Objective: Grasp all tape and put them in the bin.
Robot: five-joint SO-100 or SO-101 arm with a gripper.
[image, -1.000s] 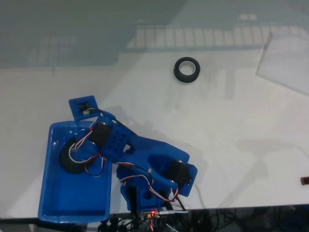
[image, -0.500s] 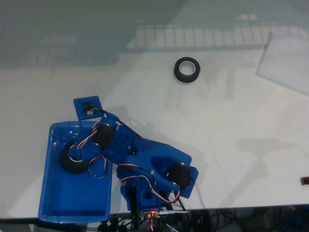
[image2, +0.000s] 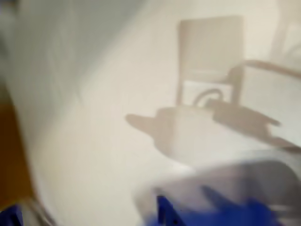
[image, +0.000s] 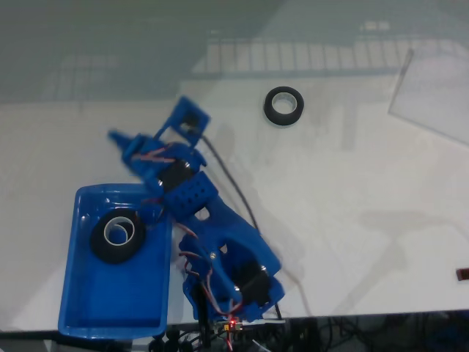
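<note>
Low in the left of the fixed view, one black tape roll (image: pixel 117 235) lies flat inside the blue bin (image: pixel 80 293) — so that delivery looks done. Just above the bin's top rim, left of centre, the gripper (image: pixel 121 141) hangs over bare table, too blurred to tell whether it is parted or closed. Toward the upper middle, well apart, another tape roll (image: pixel 283 105) waits — the next move calls for swinging there and straddling its ring.

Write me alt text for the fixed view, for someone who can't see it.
A blue robot arm on a white table reaches up-left, its claw just beyond a blue bin holding one black tape roll. Another roll lies apart on the table, upper centre.
</note>
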